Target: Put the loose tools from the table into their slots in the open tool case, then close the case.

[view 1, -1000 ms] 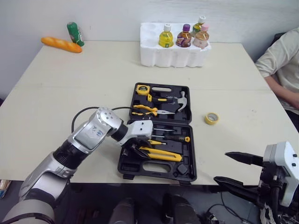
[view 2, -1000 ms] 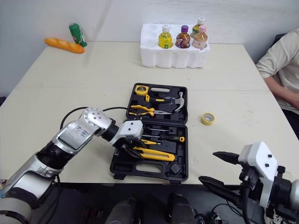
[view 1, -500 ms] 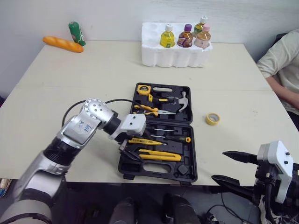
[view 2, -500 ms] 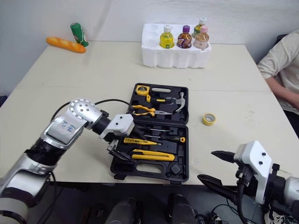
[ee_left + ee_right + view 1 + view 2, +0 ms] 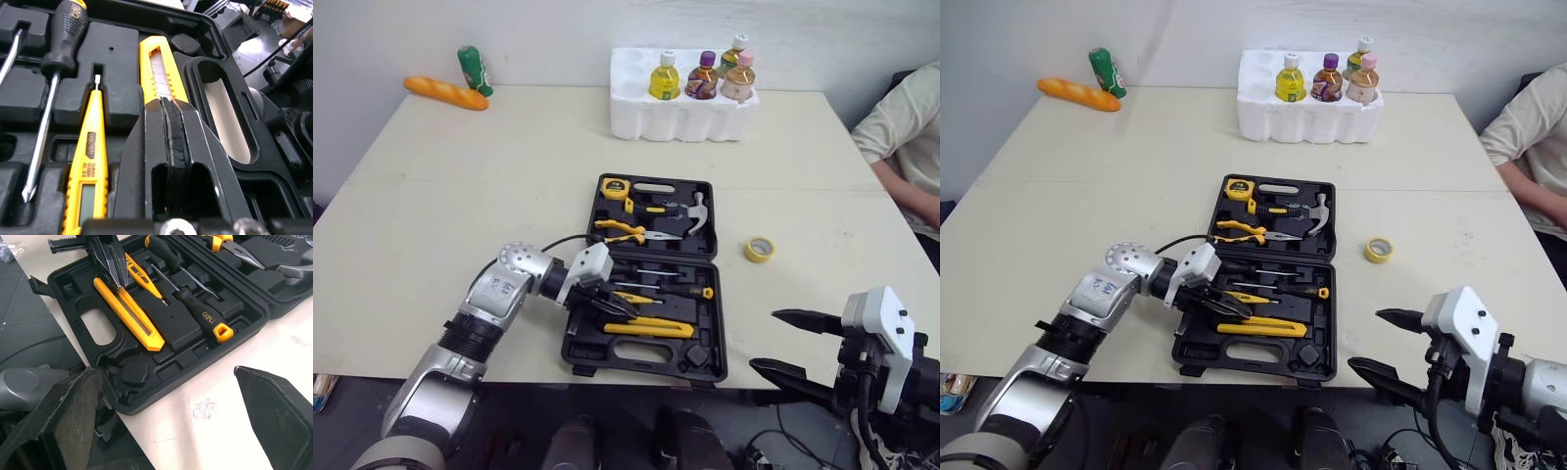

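Observation:
The black tool case (image 5: 576, 354) lies open near the table's front edge. Its lid half holds a tape measure (image 5: 613, 188), pliers (image 5: 622, 230) and a hammer (image 5: 691, 210). The near half holds a screwdriver (image 5: 690, 291), a yellow tester pen (image 5: 90, 161) and a yellow utility knife (image 5: 651, 329). My left gripper (image 5: 615, 306) is shut with nothing in it, its tips (image 5: 168, 105) over the knife's near end (image 5: 159, 68), beside the tester pen. A yellow tape roll (image 5: 759, 249) lies loose on the table, right of the case. My right gripper (image 5: 785, 345) hangs open above the table's front right area.
A white foam tray (image 5: 680, 117) with several bottles stands at the back. A baguette (image 5: 445, 93) and a green can (image 5: 470, 69) lie at the back left. A person's arm (image 5: 901, 137) rests at the table's right side.
My left gripper turned a little over the case's near half, now pointing right over the knife, with the elbow lowered. The right gripper has barely moved.

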You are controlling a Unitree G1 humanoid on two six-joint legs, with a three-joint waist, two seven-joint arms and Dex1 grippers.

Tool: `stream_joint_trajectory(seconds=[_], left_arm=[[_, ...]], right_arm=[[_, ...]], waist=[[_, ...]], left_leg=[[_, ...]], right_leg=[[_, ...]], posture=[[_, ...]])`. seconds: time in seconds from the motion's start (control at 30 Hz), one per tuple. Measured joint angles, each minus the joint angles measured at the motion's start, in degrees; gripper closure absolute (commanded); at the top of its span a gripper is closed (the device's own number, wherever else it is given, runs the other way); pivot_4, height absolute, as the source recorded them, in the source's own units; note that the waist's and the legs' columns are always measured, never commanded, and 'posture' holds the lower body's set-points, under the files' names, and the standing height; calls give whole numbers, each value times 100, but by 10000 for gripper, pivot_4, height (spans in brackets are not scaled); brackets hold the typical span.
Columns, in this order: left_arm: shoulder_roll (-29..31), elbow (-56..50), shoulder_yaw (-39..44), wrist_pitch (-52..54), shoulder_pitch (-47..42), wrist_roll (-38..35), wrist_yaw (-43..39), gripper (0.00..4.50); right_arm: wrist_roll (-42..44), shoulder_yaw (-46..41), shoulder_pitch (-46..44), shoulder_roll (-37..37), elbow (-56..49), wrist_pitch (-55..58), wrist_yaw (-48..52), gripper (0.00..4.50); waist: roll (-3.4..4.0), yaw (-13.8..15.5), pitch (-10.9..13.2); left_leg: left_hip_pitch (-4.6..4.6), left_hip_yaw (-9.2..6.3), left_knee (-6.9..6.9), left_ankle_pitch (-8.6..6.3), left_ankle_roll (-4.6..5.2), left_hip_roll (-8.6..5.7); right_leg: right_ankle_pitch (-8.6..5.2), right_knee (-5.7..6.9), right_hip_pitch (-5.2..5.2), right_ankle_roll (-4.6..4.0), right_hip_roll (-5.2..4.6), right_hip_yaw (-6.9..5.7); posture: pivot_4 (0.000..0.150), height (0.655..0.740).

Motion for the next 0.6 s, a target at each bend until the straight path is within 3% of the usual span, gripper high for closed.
stream_joint_trajectory(seconds=[0.17, 0.3, 0.6], left_arm=[[142, -10, -305, -552, -91, 463, 55, 44604], [97, 225, -516, -952, -249, 1051, 480, 44604], [47, 293, -528, -1123, -292, 1161, 447, 44604]], right_arm=[[-167, 150, 19, -1, 22, 13, -66, 0], [-209, 216, -15, -14, 34, 23, -77, 0], [-213, 216, -10, -31, 45, 61, -106, 0]], waist=[[8, -7, -32], [28, -11, -60], [70, -8, -113]], left_leg=[[21, 0, -1, -1, 0, 3], [98, -4, -16, -46, 34, 13], [106, -4, -16, -57, 35, 17]], right_leg=[[-1, 0, 16, -1, 0, 0], [-5, -23, 93, -6, 0, -4], [-8, -27, 100, -10, -3, -4]], posture=[[1500, 7367], [1500, 7367], [1500, 7367]])
